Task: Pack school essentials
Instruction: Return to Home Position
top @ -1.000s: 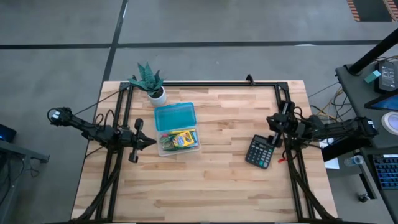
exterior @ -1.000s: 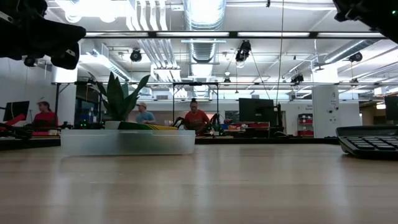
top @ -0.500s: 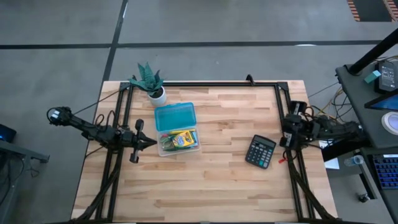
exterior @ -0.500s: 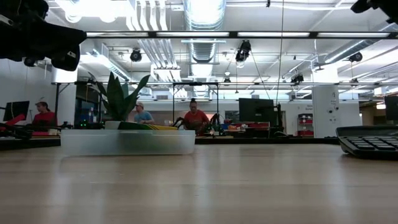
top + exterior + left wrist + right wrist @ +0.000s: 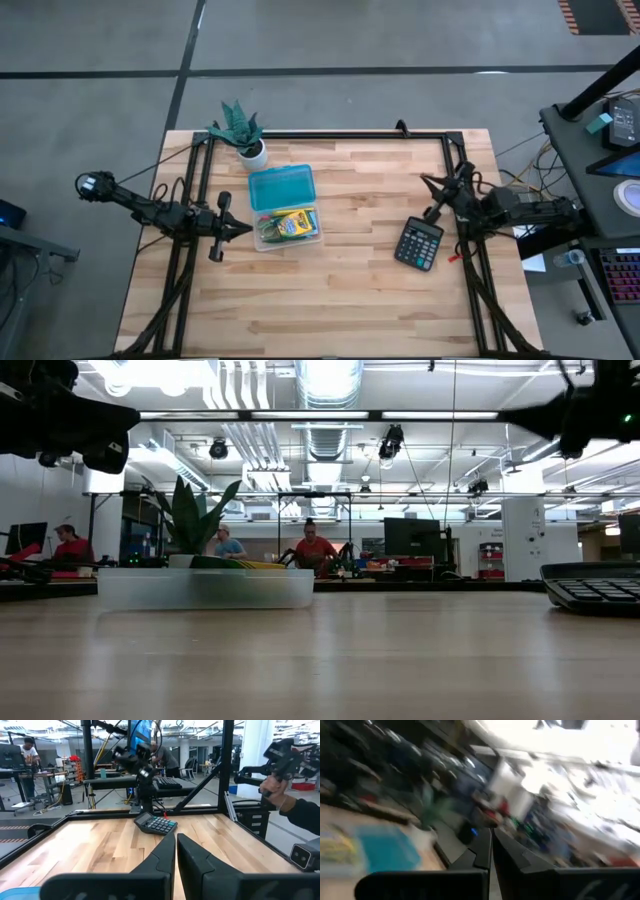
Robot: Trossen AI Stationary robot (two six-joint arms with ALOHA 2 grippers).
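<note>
- Workshop room behind, with three people (image 5: 315, 547) at benches well apart from the one wooden tabletop (image 5: 350, 310)
- Two arms. The left tool (image 5: 176, 836), fingers together and empty, hovers just beside the box on its left-edge side. The right tool (image 5: 491, 832), fingers together and empty, hangs near the right edge, close to the calculator
- One blue supply box (image 5: 282, 187), left of centre toward the far edge, lid lying open. A sideways swing of the left arm could likely nudge it and spill what is packed
- One calculator (image 5: 418, 243) toward the right edge. The right arm, if it dips, might clip it and push it off
- One potted plant (image 5: 240, 130) by the far-left corner, unpacked, low risk
- One yellow-green crayon box (image 5: 290, 224) lies in the supply box. The thin items beside it are too small to count
</note>
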